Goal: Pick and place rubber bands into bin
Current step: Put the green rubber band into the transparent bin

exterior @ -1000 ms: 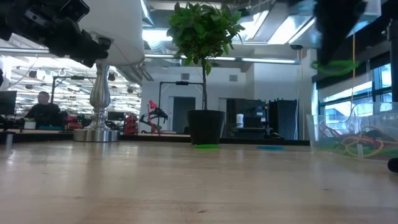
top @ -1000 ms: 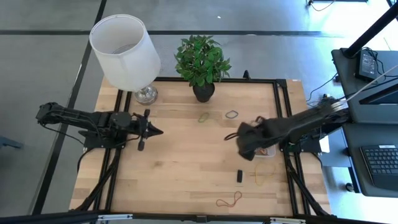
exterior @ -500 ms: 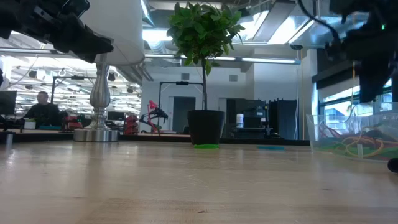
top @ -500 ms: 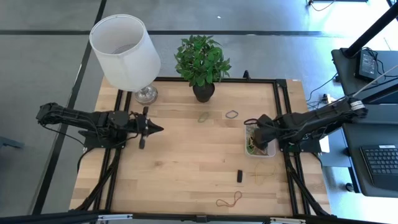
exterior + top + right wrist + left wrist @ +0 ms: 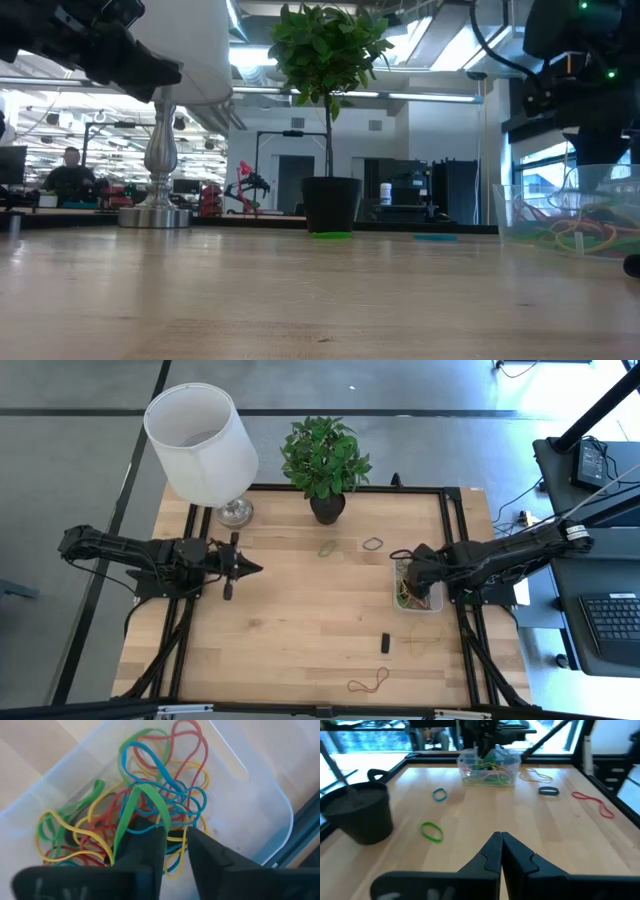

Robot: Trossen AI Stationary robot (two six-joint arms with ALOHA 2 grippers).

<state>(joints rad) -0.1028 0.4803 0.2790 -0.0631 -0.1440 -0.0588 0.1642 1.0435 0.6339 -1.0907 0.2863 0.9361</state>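
Note:
The bin (image 5: pixel 432 603), a clear tray, stands near the table's right edge and holds a heap of coloured rubber bands (image 5: pixel 165 775). My right gripper (image 5: pixel 175 840) points down into it, with a narrow gap between its fingers and nothing between them. A green band (image 5: pixel 142 795) lies looped over one fingertip. Loose bands lie flat on the table: green (image 5: pixel 328 547), blue (image 5: pixel 373 544), yellow (image 5: pixel 424 640) and red (image 5: pixel 368 681). My left gripper (image 5: pixel 255 569) hovers shut over the table's left half, far from them. My right gripper touches the green band only with one finger (image 5: pixel 145 845). The band's loop (image 5: pixel 150 795) drapes slack over that finger's tip. The fingers come from above, pointing down into the bin. The band's lower part rests among the heap in the bin.
A small black block (image 5: pixel 384 643) lies near the yellow band. A potted plant (image 5: pixel 324 460) and a lamp (image 5: pixel 200 440) stand at the far edge. Black frame rails run along the table's sides. The wooden middle of the table is bare.
My right gripper has gone toward the table's right edge and down, from above the table beside the bin into the bin. The green band that hung below it has come down with it onto the heap.

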